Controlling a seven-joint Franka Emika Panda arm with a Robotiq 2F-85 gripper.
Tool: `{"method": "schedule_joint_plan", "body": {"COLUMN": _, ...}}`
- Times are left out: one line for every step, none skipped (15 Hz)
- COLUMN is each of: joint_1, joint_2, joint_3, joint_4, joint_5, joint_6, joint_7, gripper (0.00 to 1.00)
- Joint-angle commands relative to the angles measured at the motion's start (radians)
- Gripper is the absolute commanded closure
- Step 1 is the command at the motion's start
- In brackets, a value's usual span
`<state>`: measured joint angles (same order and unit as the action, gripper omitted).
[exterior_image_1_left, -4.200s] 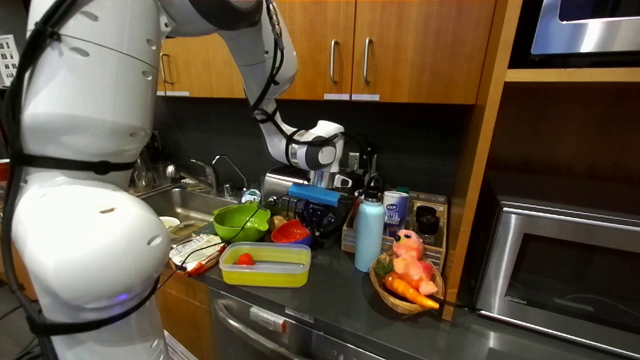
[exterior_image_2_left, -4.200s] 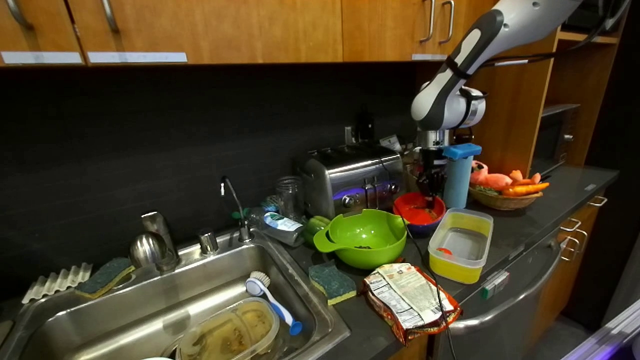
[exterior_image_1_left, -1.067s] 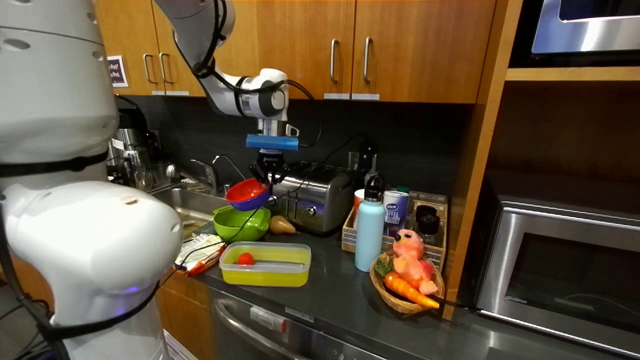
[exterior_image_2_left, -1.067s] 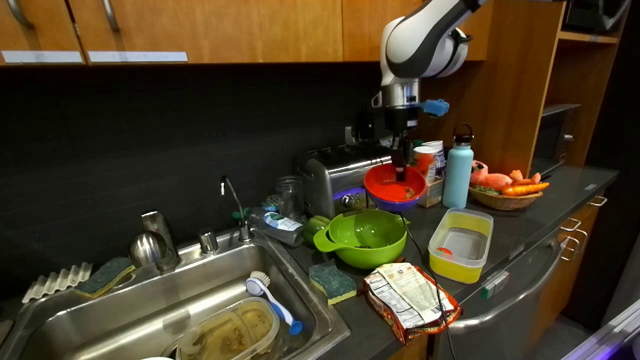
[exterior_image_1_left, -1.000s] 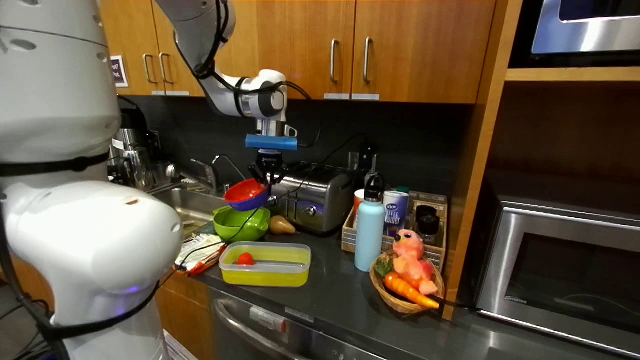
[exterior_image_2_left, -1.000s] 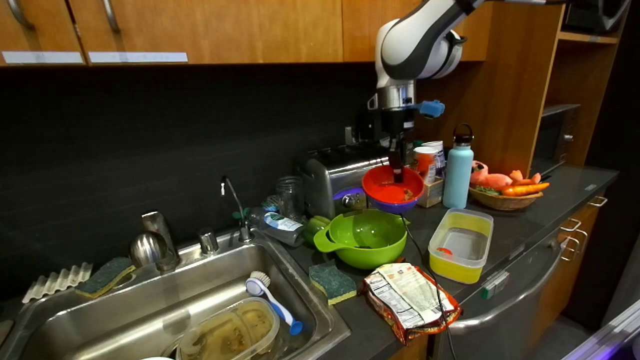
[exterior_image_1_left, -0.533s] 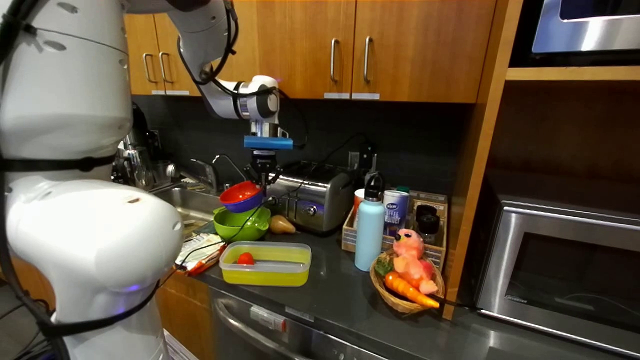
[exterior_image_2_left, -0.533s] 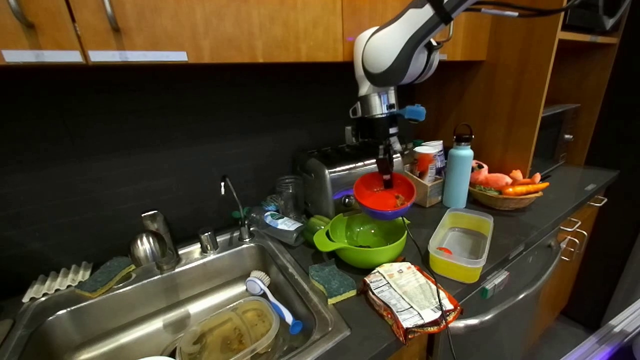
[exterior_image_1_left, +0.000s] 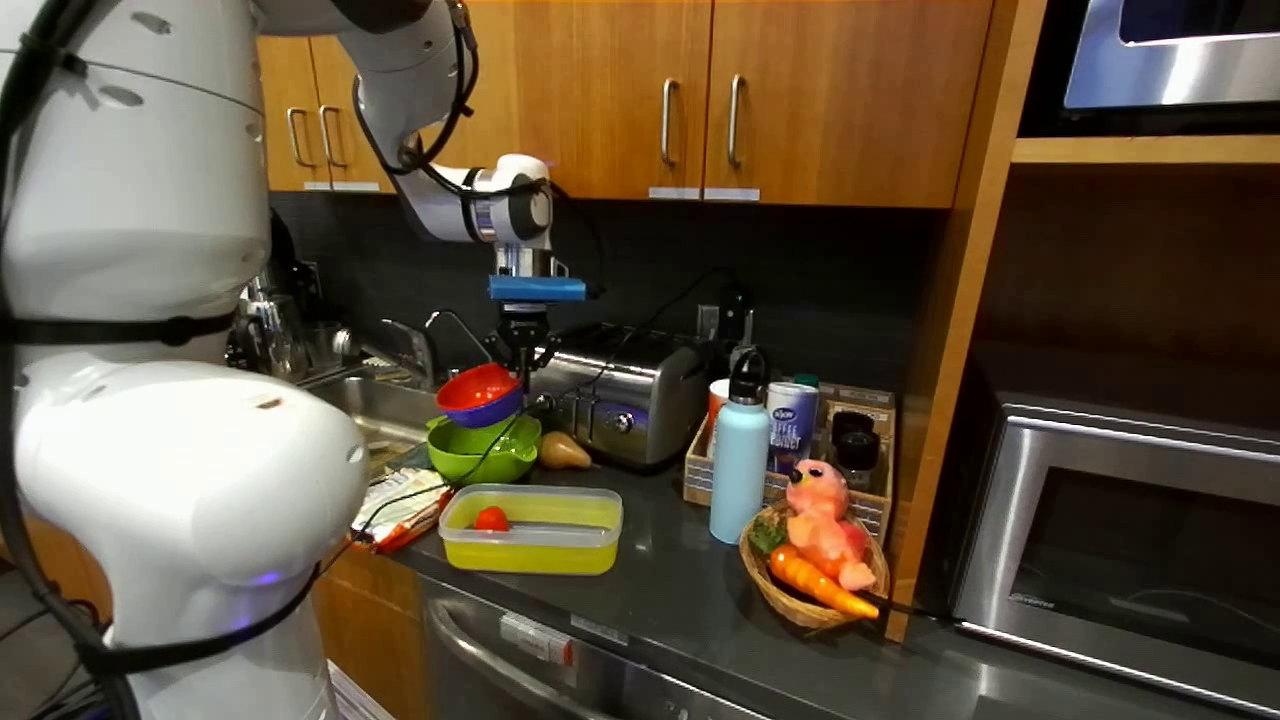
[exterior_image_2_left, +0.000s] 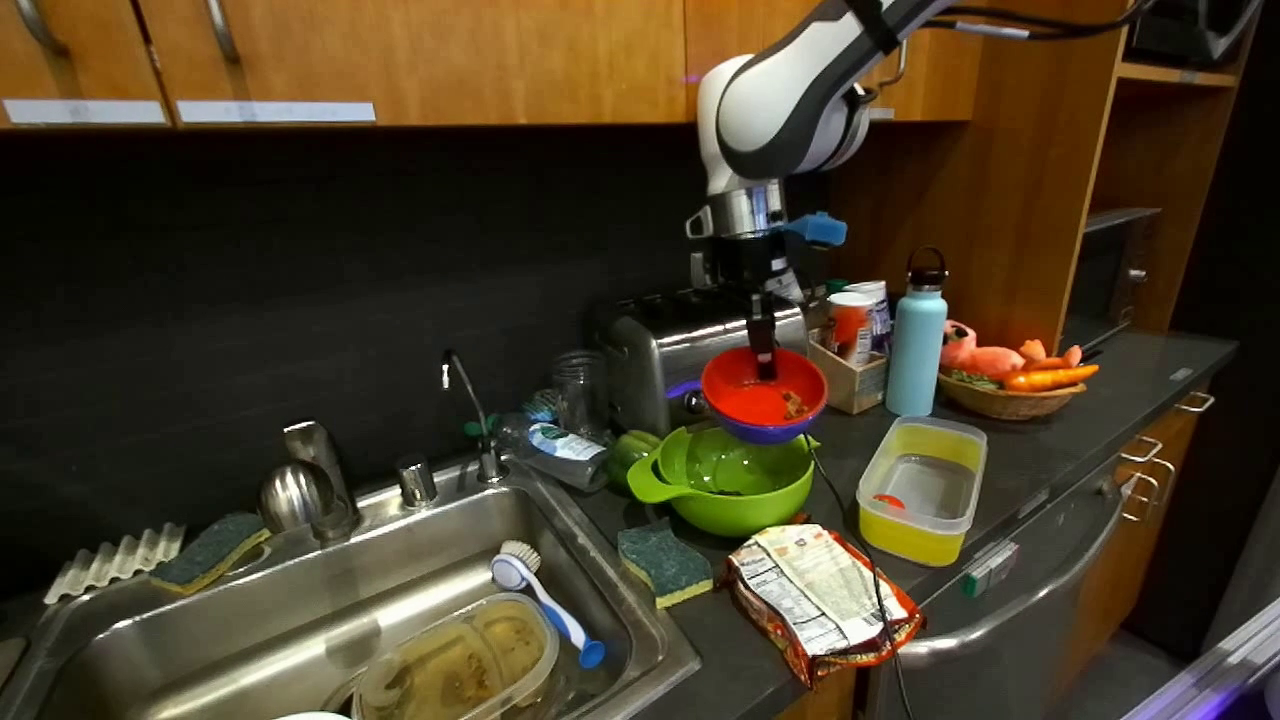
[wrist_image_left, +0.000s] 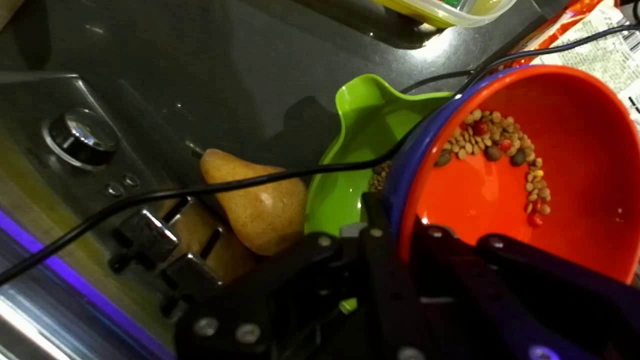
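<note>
Your gripper (wrist_image_left: 402, 229) pinches red-and-blue bowl (wrist_image_left: 585, 160) by rim, holding it tilted; unlike earlier, it hangs clear of counter (wrist_image_left: 200, 75), and green bowl (wrist_image_left: 342, 192) now lies below your jaws.

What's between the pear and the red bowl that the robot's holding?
In the wrist view, the green bowl shows between the pear and the red bowl, with a cable crossing in front of it.
</note>
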<state>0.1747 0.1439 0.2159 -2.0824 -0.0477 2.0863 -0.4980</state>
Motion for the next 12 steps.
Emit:
{"method": "schedule_joint_plan", "body": {"joint_1": 0.003, "joint_2": 0.025, "joint_3": 0.008, "joint_4": 0.037, "joint_5": -0.015, "joint_6": -0.002, "joint_7": -0.050, "gripper": 0.98}}
{"method": "schedule_joint_plan", "body": {"joint_1": 0.004, "joint_2": 0.029, "joint_3": 0.011, "joint_4": 0.038, "joint_5": -0.018, "joint_6": 0.000, "joint_7": -0.065, "gripper": 0.98}}
{"method": "schedule_joint_plan", "body": {"joint_1": 0.006, "joint_2": 0.032, "joint_3": 0.014, "joint_4": 0.041, "joint_5": -0.018, "joint_6": -0.004, "joint_7": -0.075, "gripper": 0.98}}
{"method": "schedule_joint_plan", "body": {"joint_1": 0.007, "joint_2": 0.036, "joint_3": 0.016, "joint_4": 0.040, "joint_5": -0.023, "joint_6": 0.000, "joint_7": -0.085, "gripper": 0.98}}
{"method": "schedule_joint_plan", "body": {"joint_1": 0.008, "joint_2": 0.039, "joint_3": 0.019, "joint_4": 0.040, "joint_5": -0.029, "joint_6": 0.002, "joint_7": -0.095, "gripper": 0.98}}
{"method": "schedule_joint_plan", "body": {"joint_1": 0.010, "joint_2": 0.041, "joint_3": 0.022, "joint_4": 0.043, "joint_5": -0.031, "joint_6": -0.004, "joint_7": -0.104, "gripper": 0.98}}
{"method": "schedule_joint_plan", "body": {"joint_1": 0.011, "joint_2": 0.044, "joint_3": 0.023, "joint_4": 0.042, "joint_5": -0.036, "joint_6": -0.001, "joint_7": -0.112, "gripper": 0.98}}
{"method": "schedule_joint_plan", "body": {"joint_1": 0.012, "joint_2": 0.046, "joint_3": 0.025, "joint_4": 0.044, "joint_5": -0.039, "joint_6": -0.004, "joint_7": -0.114, "gripper": 0.98}}
{"method": "schedule_joint_plan", "body": {"joint_1": 0.013, "joint_2": 0.046, "joint_3": 0.025, "joint_4": 0.045, "joint_5": -0.041, "joint_6": -0.006, "joint_7": -0.117, "gripper": 0.98}}
{"method": "schedule_joint_plan", "body": {"joint_1": 0.010, "joint_2": 0.044, "joint_3": 0.022, "joint_4": 0.040, "joint_5": -0.044, "joint_6": 0.000, "joint_7": -0.114, "gripper": 0.98}}
{"method": "schedule_joint_plan", "body": {"joint_1": 0.008, "joint_2": 0.040, "joint_3": 0.021, "joint_4": 0.038, "joint_5": -0.041, "joint_6": 0.000, "joint_7": -0.114, "gripper": 0.98}}
{"method": "schedule_joint_plan", "body": {"joint_1": 0.004, "joint_2": 0.031, "joint_3": 0.019, "joint_4": 0.032, "joint_5": -0.036, "joint_6": 0.002, "joint_7": -0.111, "gripper": 0.98}}
